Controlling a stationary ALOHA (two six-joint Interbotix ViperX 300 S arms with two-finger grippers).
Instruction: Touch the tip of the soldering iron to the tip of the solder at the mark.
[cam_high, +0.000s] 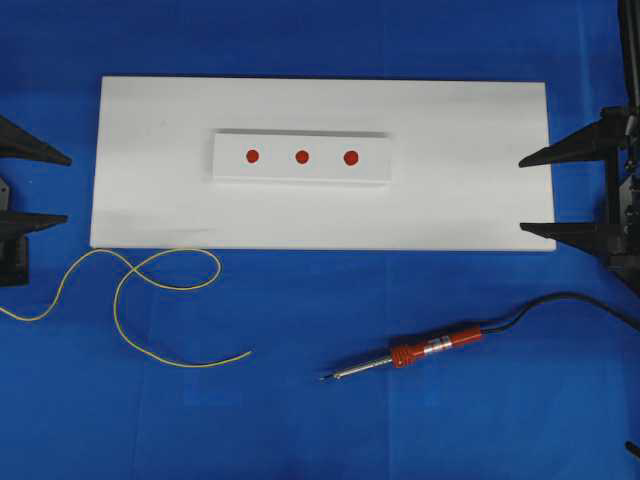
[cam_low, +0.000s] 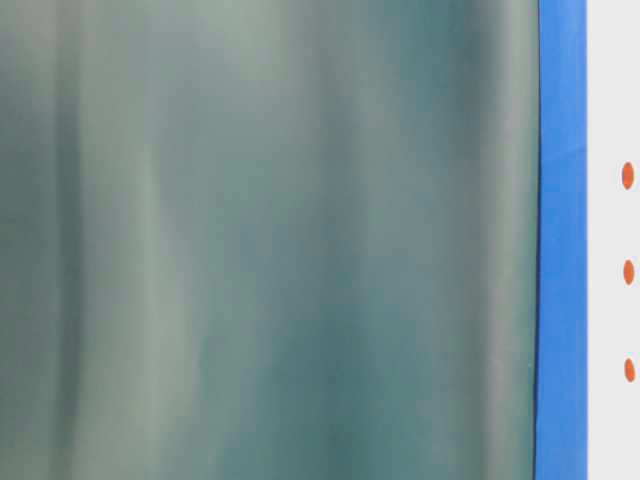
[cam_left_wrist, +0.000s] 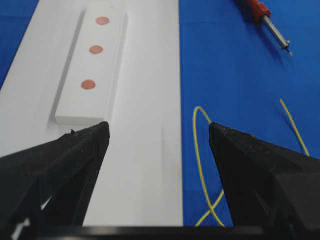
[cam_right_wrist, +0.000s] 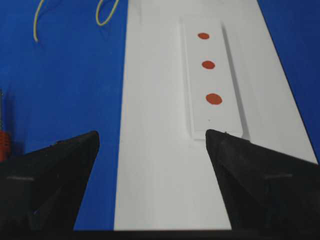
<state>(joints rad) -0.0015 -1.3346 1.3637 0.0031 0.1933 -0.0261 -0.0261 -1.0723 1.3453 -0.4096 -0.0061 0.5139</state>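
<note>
1. Board (cam_high: 470, 170): white, flat on blue cloth (cam_high: 300, 420), long side running left to right in the overhead view.
2. Block (cam_high: 302, 175): white, narrow, raised, lay on the board left of centre; carried 3 red marks (cam_high: 302, 156) in a row.
3. Solder (cam_high: 150, 290): thin yellow wire, lay on the cloth just beside the board's near-left edge, curled in loose loops; free end (cam_high: 248, 352) pointed right, well apart from the marks.
4. Iron (cam_high: 410, 355): lay on the cloth near the board's right half, tilted slightly; silver shaft and dark tip (cam_high: 323, 378) aimed left toward the solder's free end, with bare cloth between them; red collar, black cord (cam_high: 560, 300) trailing off right.
5. Left gripper (cam_high: 55, 187): stood at the board's left end, jaws spread wide, grasped nothing; solder passed just beside the lower finger (cam_high: 40, 220).
6. Right gripper (cam_high: 535, 193): stood at the board's right end, jaws spread wide, grasped nothing; apart from iron.
7. Table-level view: mostly a blurred grey-green surface; strip of cloth, board and marks seen at the right edge only.
</note>
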